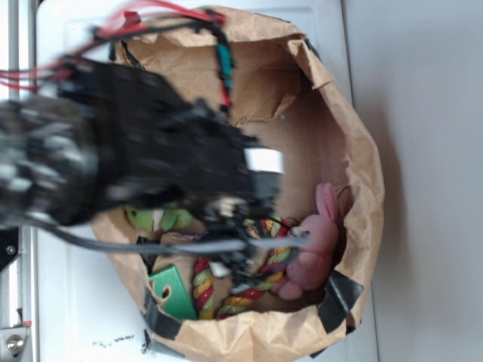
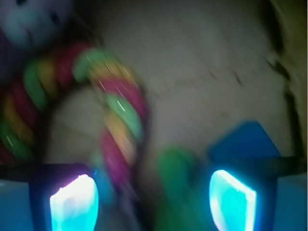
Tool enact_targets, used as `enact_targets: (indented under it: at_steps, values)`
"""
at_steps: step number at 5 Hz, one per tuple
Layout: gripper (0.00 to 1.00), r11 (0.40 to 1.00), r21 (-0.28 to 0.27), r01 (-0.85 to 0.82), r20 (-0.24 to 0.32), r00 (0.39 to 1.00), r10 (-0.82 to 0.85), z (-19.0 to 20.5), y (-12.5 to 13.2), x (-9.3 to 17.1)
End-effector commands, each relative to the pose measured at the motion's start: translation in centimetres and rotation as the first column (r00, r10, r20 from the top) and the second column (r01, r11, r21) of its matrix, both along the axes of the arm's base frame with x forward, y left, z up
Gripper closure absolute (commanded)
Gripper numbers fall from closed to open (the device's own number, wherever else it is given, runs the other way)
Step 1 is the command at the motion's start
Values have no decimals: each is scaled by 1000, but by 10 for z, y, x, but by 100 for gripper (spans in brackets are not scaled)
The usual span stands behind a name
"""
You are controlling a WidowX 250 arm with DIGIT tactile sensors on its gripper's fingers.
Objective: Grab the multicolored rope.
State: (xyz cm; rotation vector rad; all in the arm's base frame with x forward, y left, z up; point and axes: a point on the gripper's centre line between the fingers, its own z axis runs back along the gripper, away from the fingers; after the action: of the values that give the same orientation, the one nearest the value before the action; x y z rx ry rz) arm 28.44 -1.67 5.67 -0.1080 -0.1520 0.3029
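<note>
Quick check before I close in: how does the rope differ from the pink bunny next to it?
The rope is twisted red, yellow and green strands; the bunny is plain pink plush. The rope is long and bent into a curve; the bunny is short and stubby, with ears. Both lie inside the paper bag.

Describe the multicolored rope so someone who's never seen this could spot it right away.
Look inside the brown paper bag, at its lower end under the black gripper. The multicolored rope lies bent beside the pink plush bunny. It alone is a thick twist of red, yellow and green strands.
</note>
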Motion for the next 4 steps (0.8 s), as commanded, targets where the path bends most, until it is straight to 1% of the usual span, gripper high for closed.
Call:
enact_targets:
  at_steps: [1,3,4]
  values:
    - [0,1000,-4,-14,91,996,15,17,0,21]
    - [0,998,-7,55,185,981,-53,12,-5,3]
    - [0,997,-16,71,233,970,-65,9,-7,0]
